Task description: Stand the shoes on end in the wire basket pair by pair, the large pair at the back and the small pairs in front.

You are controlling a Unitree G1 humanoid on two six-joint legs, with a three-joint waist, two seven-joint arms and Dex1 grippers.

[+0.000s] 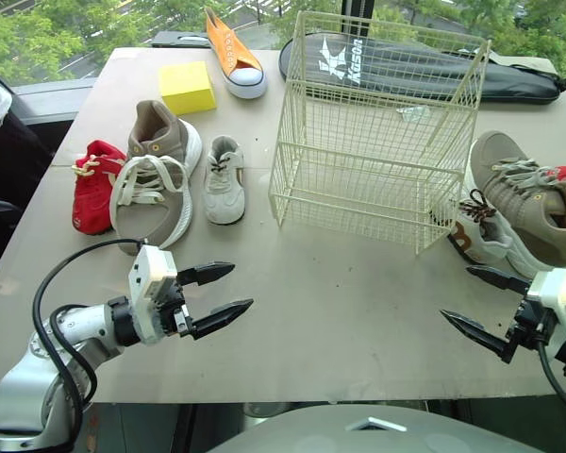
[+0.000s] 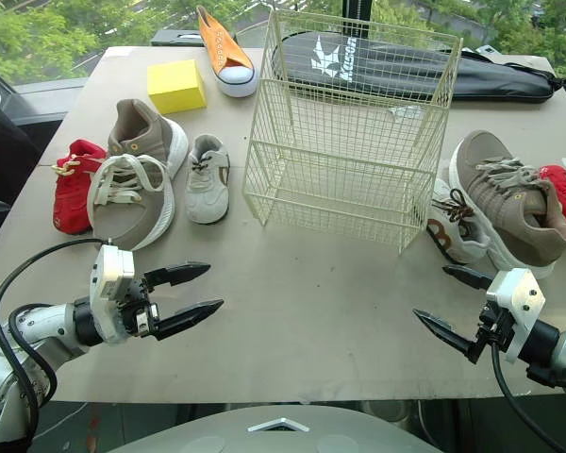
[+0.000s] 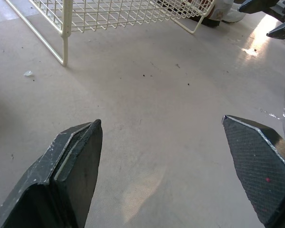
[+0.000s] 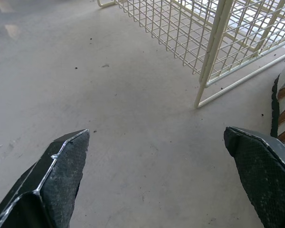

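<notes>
Head view: the wire basket (image 1: 358, 193) stood mid-tabletop (image 1: 340, 311), the left tan shoe (image 1: 156, 179) and right tan shoe (image 1: 528, 198) lying outside it. The left claw (image 1: 242, 286) and right claw (image 1: 457, 293) gaped. Left wrist: fingers (image 3: 71, 166) apart over tabletop. Right wrist: likewise, near the basket.

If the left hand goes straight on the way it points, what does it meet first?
The left hand has bare table ahead; further on, probably the wire basket corner or white-and-brown shoe; depth unclear.
</notes>
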